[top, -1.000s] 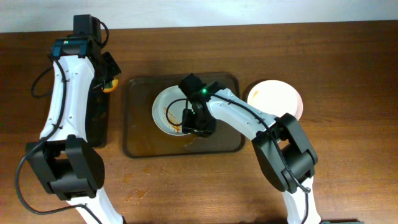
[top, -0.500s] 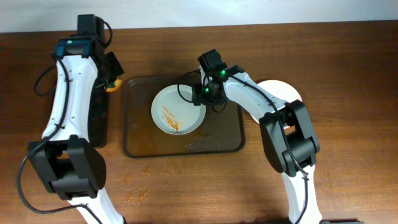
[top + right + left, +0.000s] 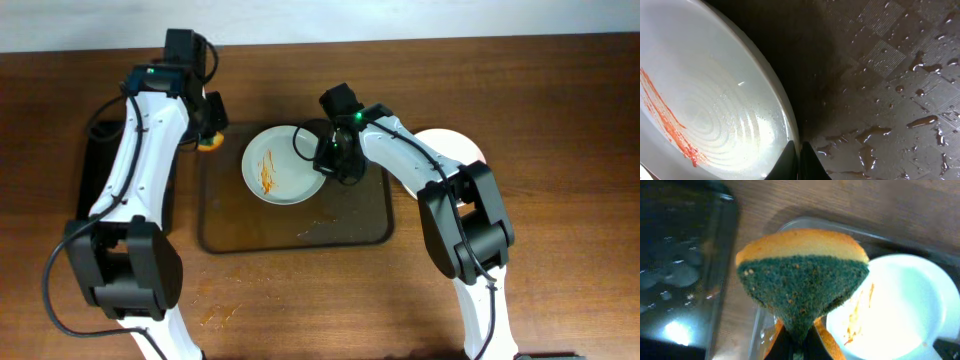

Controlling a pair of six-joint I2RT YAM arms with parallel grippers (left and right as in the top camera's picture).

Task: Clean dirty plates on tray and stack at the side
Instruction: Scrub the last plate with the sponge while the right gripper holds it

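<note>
A white plate [image 3: 280, 165] with orange-red sauce streaks is held at the back of the dark tray [image 3: 350, 215]. My right gripper [image 3: 330, 165] is shut on its right rim; the right wrist view shows the rim [image 3: 785, 115] between the fingertips [image 3: 796, 150], with the plate tilted on the wet tray floor [image 3: 890, 75]. My left gripper [image 3: 208, 125] is shut on a sponge [image 3: 802, 280], orange with a green scrub face, just left of the plate [image 3: 900, 310]. A clean white plate [image 3: 455, 150] lies on the table right of the tray, partly hidden by my right arm.
A narrow black tray [image 3: 100, 180] holding water lies at the left, also in the left wrist view [image 3: 680, 265]. Sauce and water smears mark the large tray's floor [image 3: 315, 230]. Small spills dot the table [image 3: 220, 315] in front.
My left arm has swung right, bringing the sponge from over the black tray to the plate's left edge. My right gripper took the plate's rim and slid it toward the back.
</note>
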